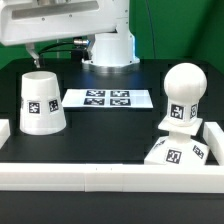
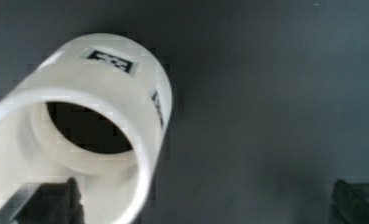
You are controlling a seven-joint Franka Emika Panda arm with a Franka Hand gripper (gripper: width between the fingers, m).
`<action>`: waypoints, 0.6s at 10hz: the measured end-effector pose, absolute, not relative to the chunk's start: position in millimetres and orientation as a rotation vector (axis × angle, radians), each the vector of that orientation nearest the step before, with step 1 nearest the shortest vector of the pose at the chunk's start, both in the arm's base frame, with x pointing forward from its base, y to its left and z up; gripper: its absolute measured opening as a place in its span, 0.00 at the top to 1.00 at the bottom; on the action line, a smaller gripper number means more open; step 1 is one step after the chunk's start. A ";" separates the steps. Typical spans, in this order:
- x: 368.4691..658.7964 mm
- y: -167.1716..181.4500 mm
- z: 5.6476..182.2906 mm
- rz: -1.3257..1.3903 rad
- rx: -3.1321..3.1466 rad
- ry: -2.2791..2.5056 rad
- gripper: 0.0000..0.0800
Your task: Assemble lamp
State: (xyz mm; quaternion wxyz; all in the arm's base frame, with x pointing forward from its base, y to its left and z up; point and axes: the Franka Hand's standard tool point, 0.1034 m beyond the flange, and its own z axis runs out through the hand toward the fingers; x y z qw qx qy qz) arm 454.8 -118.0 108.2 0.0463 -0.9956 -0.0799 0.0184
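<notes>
The white tapered shade (image 1: 42,100) stands on the black table at the exterior view's left, with square markers on its side. In the wrist view the shade (image 2: 110,110) shows from above with its dark round opening. The round-headed bulb (image 1: 183,92) stands upright on the low square base (image 1: 178,152) at the exterior view's right. My gripper (image 1: 33,52) hangs just above the shade's far side. In the wrist view the gripper (image 2: 202,205) is open and empty. One dark fingertip (image 2: 48,203) overlaps the shade's rim, and the other fingertip (image 2: 359,200) is over bare table.
The marker board (image 1: 108,98) lies flat at mid-table between shade and bulb. White border rails run along the front (image 1: 90,176), the left (image 1: 5,130) and the right (image 1: 214,135). The arm's white base (image 1: 108,45) stands at the back.
</notes>
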 end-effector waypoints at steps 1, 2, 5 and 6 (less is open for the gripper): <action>453.9 -117.6 102.8 0.064 -3.040 -0.246 0.13; 453.8 -115.8 95.0 0.070 -3.043 -0.254 0.13; 453.9 -117.6 77.7 0.100 -3.046 -0.254 0.13; 454.9 -117.9 75.5 0.104 -3.046 -0.255 0.13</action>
